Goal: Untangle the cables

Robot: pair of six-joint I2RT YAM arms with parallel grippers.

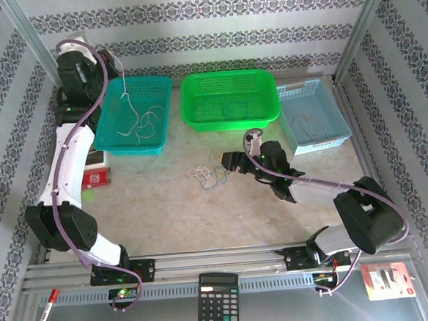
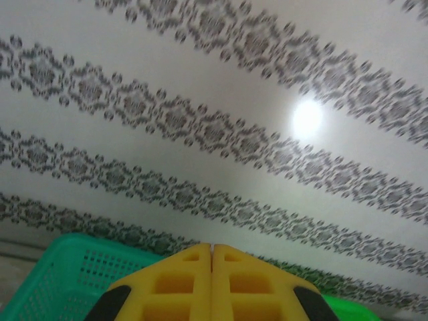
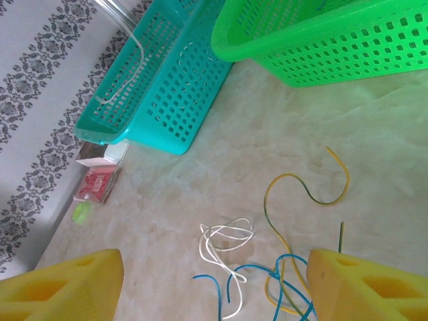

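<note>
On the table (image 3: 200, 167), cables (image 3: 277, 271) lie near wide-spread right fingers (image 3: 60, 287); left fingers (image 2: 180, 281) pressed together.

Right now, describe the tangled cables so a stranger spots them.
Find the middle, bright green basket. On the table before it, beside the right gripper, lies the cable tangle. Unlike the pale wires in the teal basket, it mixes blue, yellow and white.

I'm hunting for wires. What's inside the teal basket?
A few thin pale wires lie loose in the teal basket. The left arm covers part of its left edge.
</note>
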